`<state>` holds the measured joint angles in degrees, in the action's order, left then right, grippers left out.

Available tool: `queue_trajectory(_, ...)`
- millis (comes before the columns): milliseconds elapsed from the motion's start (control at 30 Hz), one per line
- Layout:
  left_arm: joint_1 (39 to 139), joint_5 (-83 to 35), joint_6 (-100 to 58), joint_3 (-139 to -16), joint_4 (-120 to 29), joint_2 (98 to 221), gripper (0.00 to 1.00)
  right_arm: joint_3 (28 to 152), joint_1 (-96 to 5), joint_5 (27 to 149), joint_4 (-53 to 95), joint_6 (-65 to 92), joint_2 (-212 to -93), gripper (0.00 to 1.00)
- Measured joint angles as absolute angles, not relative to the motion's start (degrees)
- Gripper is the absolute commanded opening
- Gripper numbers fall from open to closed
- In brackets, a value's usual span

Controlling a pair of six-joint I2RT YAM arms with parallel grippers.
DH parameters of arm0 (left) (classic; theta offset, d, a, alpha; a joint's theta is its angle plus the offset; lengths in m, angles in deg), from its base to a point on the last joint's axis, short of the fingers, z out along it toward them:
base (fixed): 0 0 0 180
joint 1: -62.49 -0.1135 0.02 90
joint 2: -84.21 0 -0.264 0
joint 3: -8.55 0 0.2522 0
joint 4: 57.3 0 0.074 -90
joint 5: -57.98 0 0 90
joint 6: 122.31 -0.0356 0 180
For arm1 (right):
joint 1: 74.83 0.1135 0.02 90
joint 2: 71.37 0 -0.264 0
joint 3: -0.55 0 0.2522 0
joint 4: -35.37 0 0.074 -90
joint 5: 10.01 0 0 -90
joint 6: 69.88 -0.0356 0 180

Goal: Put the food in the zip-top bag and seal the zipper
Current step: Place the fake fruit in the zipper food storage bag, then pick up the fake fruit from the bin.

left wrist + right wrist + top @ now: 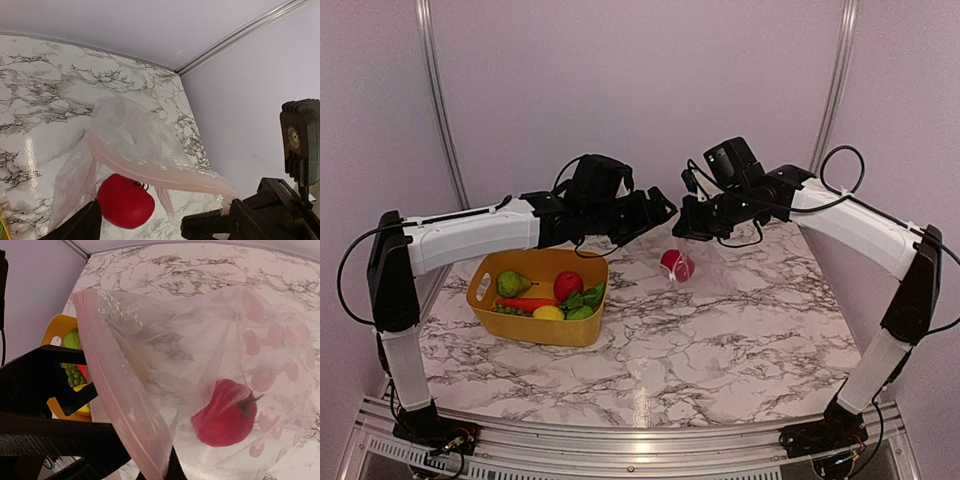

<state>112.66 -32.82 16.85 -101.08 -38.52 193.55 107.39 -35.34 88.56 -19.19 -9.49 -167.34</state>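
The clear zip-top bag (708,262) hangs over the table from my right gripper (688,230), which is shut on the mouth edge. Its pinkish zipper (114,390) gapes apart. A red round food piece (225,412) sits inside the bag near the bottom. My left gripper (165,212) hovers at the bag's mouth, open, and the red piece (125,201) shows beyond its fingers, apart from them. More food lies in the yellow basket (485,275): a green pear (510,283), a red round one (567,285), a carrot (525,303), a lemon (548,313) and green leafy pieces (586,298).
The basket stands on the marble table (720,340) to the left, under the left arm. Both grippers are close together above the table's back middle. A lilac wall (640,90) with metal rails runs behind.
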Motion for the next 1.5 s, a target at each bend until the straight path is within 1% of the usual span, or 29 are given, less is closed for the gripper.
queue_trajectory(333, 112.86, -32.51, 12.18, -101.08, -41.60, 190.29, 0.84, 107.41, -35.93, 88.32, -19.12, -9.75, -167.36, 0.00)
queue_trajectory(533, 112.90, -34.11, 4.15, -103.11, -41.54, 185.20, 0.85, 107.41, -37.55, 87.10, -19.41, -8.96, -167.36, 0.00)
queue_trajectory(700, 112.82, -37.47, -3.26, -102.83, -37.56, 178.84, 0.87, 108.70, -39.96, 84.06, -21.68, -7.02, -167.12, 0.00)
queue_trajectory(867, 111.72, -42.72, -8.33, -97.43, -31.16, 172.13, 0.88, 108.26, -43.52, 80.30, -23.10, -5.14, -163.40, 0.00)
queue_trajectory(1100, 105.67, -45.82, -7.76, -84.43, -21.04, 165.75, 0.89, 106.21, -51.82, 75.12, -26.10, -1.64, -154.88, 0.00)
queue_trajectory(1267, 104.09, -44.80, -6.77, -79.36, -16.12, 165.40, 0.90, 109.44, -52.19, 69.96, -29.88, 2.47, -155.42, 0.00)
queue_trajectory(1367, 103.66, -43.57, -6.51, -78.96, -13.63, 165.64, 0.90, 110.58, -52.19, 67.45, -31.12, 4.63, -155.90, 0.00)
queue_trajectory(1500, 102.76, -42.41, -5.46, -78.98, -11.18, 166.89, 0.89, 110.49, -52.19, 67.52, -31.78, 6.25, -156.32, 0.00)
